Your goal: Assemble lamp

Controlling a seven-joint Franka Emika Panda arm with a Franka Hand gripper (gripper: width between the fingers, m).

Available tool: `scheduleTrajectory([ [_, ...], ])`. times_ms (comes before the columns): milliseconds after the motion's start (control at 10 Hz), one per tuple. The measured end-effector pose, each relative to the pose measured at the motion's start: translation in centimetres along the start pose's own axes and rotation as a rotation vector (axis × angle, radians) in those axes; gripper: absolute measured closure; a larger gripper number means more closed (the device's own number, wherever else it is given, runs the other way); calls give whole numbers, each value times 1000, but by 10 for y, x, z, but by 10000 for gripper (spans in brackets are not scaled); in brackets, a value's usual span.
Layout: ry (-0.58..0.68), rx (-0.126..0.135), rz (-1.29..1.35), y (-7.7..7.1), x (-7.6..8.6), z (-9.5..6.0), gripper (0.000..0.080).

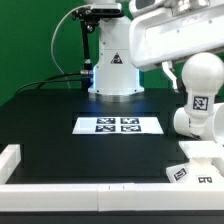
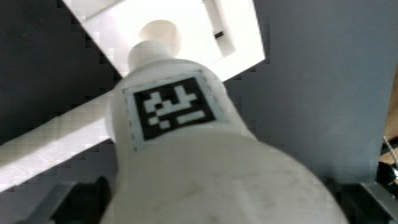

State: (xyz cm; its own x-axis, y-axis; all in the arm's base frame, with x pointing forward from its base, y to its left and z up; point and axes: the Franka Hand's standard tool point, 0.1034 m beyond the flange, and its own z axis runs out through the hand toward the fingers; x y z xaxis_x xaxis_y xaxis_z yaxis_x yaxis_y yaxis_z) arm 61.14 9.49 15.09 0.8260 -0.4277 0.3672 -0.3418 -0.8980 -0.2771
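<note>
My gripper (image 2: 214,205) is shut on the wide end of the white bulb (image 2: 187,130). A dark finger (image 2: 71,200) shows on each side of it. The bulb's square tag (image 2: 173,105) faces the wrist camera, and its narrow rounded tip points at the white flared base (image 2: 205,25). In the exterior view the bulb (image 1: 198,108) hangs upright at the right, just above the base (image 1: 200,165), which stands on the black table by the front wall. Whether tip and base touch I cannot tell. The shade is behind the bulb.
The marker board (image 1: 118,125) lies flat at the table's middle. A low white wall (image 1: 60,185) runs along the front edge and the left corner. The arm's pedestal (image 1: 115,70) stands at the back, with cables to the exterior view's left.
</note>
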Motion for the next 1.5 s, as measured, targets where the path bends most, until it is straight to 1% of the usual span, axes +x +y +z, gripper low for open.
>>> scheduleTrajectory([
  [400,-15,-10,-5,2,-9,10,225],
  [500,-15,-11,-5,3,-8,13,225],
  [800,-3,-10,-2,1,1,19,225],
  [1000,-7,-12,-3,2,-1,23,225],
  [1300,-3,-20,-10,5,-9,30,225],
  [1500,20,-18,-12,6,-7,32,225],
])
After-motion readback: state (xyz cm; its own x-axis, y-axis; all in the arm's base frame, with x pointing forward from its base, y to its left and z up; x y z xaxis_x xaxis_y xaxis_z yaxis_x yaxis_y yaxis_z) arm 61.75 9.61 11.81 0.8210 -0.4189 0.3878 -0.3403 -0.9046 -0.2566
